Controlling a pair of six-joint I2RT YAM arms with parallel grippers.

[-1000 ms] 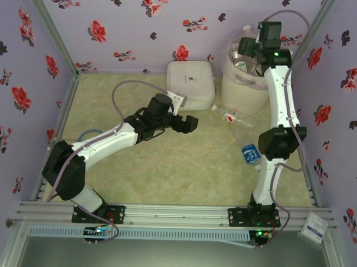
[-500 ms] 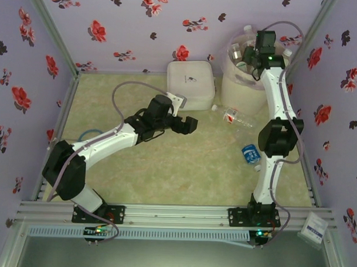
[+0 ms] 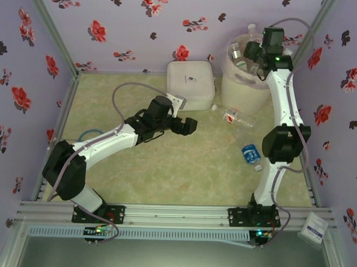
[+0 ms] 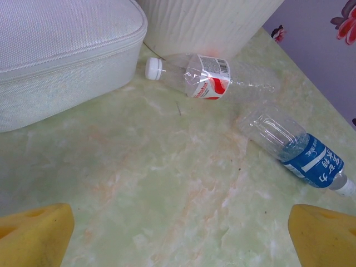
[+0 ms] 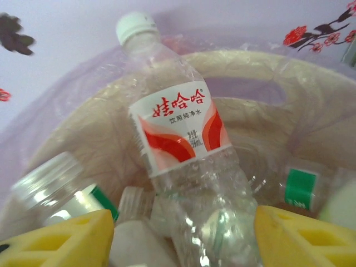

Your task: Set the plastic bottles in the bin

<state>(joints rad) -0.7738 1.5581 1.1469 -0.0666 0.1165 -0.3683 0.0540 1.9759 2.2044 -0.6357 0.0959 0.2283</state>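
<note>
While the right gripper [image 5: 183,231] hangs open over the bin [image 3: 241,92], the left gripper [image 4: 178,233] gapes empty above bare table [image 4: 167,167].

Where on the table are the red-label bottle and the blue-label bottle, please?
Clear plastic bottle with red label [image 4: 207,84], left wrist view, on its label.
Clear plastic bottle with blue label [image 4: 313,161], left wrist view, on its label.

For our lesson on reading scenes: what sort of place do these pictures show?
Probably a robotics test cell, not a home: left arm and right arm bolted to an aluminium rail, floral-papered walls boxing in the table, bottles staged beside a bin.
</note>
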